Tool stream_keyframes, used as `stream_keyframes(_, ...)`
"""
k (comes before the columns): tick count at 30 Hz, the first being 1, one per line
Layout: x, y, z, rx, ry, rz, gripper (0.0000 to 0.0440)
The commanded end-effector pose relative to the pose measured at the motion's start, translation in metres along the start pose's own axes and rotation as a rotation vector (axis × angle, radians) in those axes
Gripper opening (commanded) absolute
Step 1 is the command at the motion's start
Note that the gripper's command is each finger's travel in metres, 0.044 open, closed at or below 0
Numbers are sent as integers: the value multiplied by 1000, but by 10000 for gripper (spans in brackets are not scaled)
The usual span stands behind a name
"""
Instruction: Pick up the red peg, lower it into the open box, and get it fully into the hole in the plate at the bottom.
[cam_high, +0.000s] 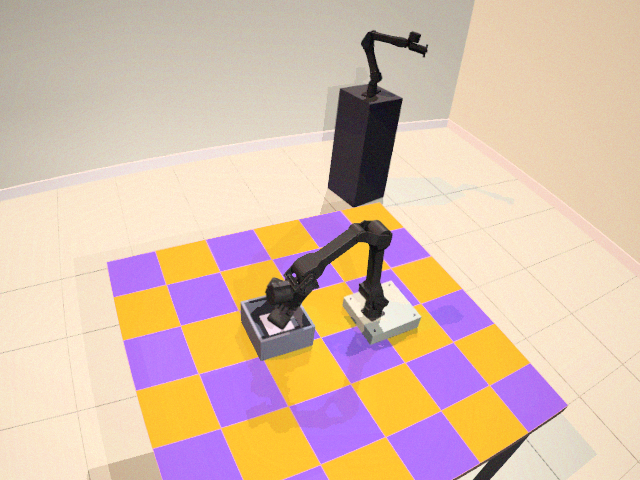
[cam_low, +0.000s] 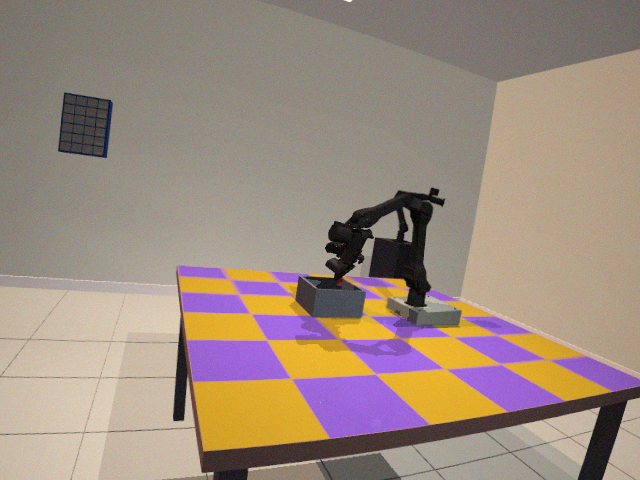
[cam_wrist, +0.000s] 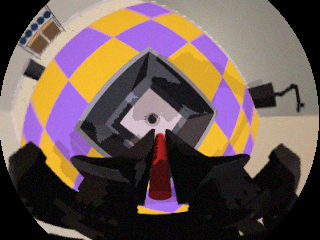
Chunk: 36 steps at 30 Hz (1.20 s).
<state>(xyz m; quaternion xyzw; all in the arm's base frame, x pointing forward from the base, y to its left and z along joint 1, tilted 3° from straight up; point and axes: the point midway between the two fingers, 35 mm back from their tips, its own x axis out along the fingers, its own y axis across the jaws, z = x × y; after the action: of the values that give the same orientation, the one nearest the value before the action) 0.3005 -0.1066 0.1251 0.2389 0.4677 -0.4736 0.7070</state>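
Note:
The red peg (cam_low: 339, 282) (cam_wrist: 160, 167) is held between the fingers of my gripper (cam_wrist: 160, 132), which is shut on it. In the exterior view the peg's lower end shows at the level of the box's rim. The open grey box (cam_high: 287, 345) (cam_low: 338, 302) (cam_wrist: 92, 107) stands on the table below the gripper. The pale plate (cam_high: 268, 324) (cam_wrist: 135, 112) lies at its bottom, with a dark round hole (cam_wrist: 152, 119) at its middle. In the wrist view the hole is just beyond the fingertips. In the top view the gripper hides the peg and the hole.
The arm's pale base block (cam_high: 395, 327) (cam_low: 435, 316) stands on the checkered table (cam_high: 310, 377) (cam_low: 330, 356) to the right of the box. The box's walls surround the plate on all sides. A second arm on a dark pedestal (cam_high: 364, 149) stands behind the table.

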Motion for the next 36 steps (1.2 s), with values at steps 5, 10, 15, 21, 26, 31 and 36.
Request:
stream_keyframes(5,21,4,13,-43,26,29,0)
stream_keyframes(10,37,8,15,-88,50,51,0)
stream_keyframes(15,51,10,10,-143,89,65,47)
stream_keyframes(21,63,12,11,-191,120,75,148)
stream_keyframes(26,62,20,20,-213,133,100,239)
stream_keyframes(31,58,32,29,-226,147,140,370)
stream_keyframes(36,49,48,39,-241,161,191,440)
